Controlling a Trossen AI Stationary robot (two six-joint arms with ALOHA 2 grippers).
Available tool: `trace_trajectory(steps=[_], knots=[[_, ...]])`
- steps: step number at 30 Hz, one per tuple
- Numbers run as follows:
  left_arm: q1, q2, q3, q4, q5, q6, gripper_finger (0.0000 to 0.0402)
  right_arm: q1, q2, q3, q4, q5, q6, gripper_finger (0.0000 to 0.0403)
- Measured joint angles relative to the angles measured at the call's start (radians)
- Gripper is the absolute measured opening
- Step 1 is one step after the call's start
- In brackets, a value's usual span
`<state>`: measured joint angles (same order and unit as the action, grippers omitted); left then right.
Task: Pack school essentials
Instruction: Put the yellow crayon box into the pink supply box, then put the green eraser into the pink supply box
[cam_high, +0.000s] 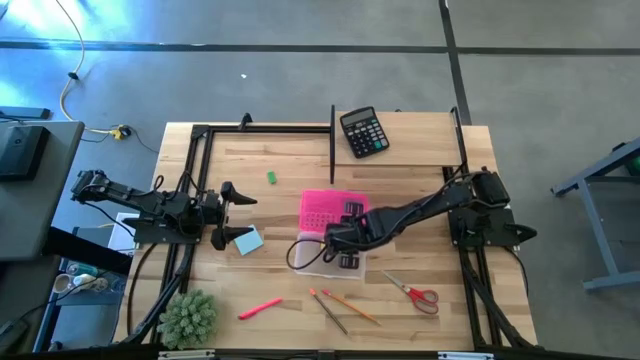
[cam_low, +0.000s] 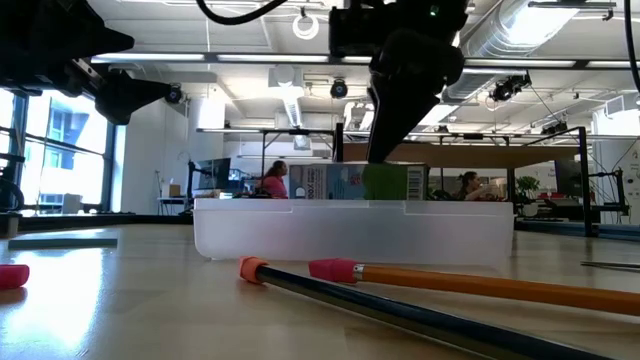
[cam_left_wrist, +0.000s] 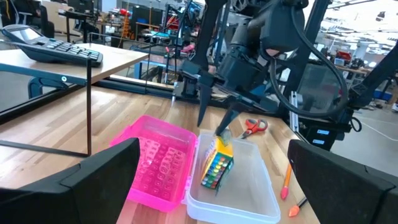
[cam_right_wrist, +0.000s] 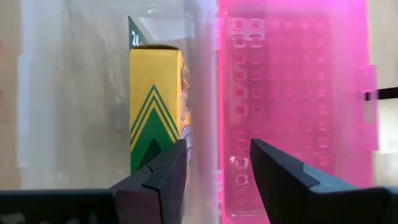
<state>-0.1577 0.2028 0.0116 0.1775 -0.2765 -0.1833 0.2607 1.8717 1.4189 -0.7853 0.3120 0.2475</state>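
Right wrist view: the right gripper is seen with fingers apart above the clear box, beside the crayon box; left gripper is spread wide.

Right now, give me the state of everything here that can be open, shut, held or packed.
Case: open, pink lid swung flat beside it.
Crayon box: inside the case, propped on its edge.
Right hand: open, over the case beside the crayon box, not gripping it.
Left hand: open, empty, at the table's left side.
Scissors: blades shut, lying outside the case.
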Motion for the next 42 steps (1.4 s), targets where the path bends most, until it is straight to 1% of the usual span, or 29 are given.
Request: trace_trajectory(steps=[6, 8, 17, 30, 32, 36, 39, 42], knots=[[0.000, 0.000, 0.000, 0.002, -0.051, -0.006, 0.0400, 0.014, 0.000, 0.000, 0.015, -0.010, 0.017, 0.0167], [0.000, 0.000, 0.000, 0.002, -0.060, -0.007, 0.0400, 0.019, 0.000, 0.000, 0.026, -0.031, 0.023, 0.0167], [0.000, 0.000, 0.000, 0.002, -0.061, -0.007, 0.0400, 0.045, 0.000, 0.000, 0.050, -0.044, 0.070, 0.0167], [0.000, 0.000, 0.000, 0.002, -0.060, -0.006, 0.0400, 0.029, 0.000, 0.000, 0.011, -0.044, 0.085, 0.0167], [0.000, 0.000, 0.000, 0.002, -0.060, -0.006, 0.0400, 0.024, 0.000, 0.000, 0.019, -0.064, 0.078, 0.0167], [0.000, 0.000, 0.000, 0.002, -0.060, -0.030, 0.0400, 0.009, 0.000, 0.001, 0.058, -0.146, 0.045, 0.0167], [0.000, 0.000, 0.000, 0.001, -0.055, -0.042, 0.0400, -0.001, 0.000, 0.001, 0.085, -0.157, 0.032, 0.0167], [0.000, 0.000, 0.000, 0.000, -0.020, -0.025, 0.0400, -0.020, 0.000, 0.001, 0.131, -0.156, 0.032, 0.0167]])
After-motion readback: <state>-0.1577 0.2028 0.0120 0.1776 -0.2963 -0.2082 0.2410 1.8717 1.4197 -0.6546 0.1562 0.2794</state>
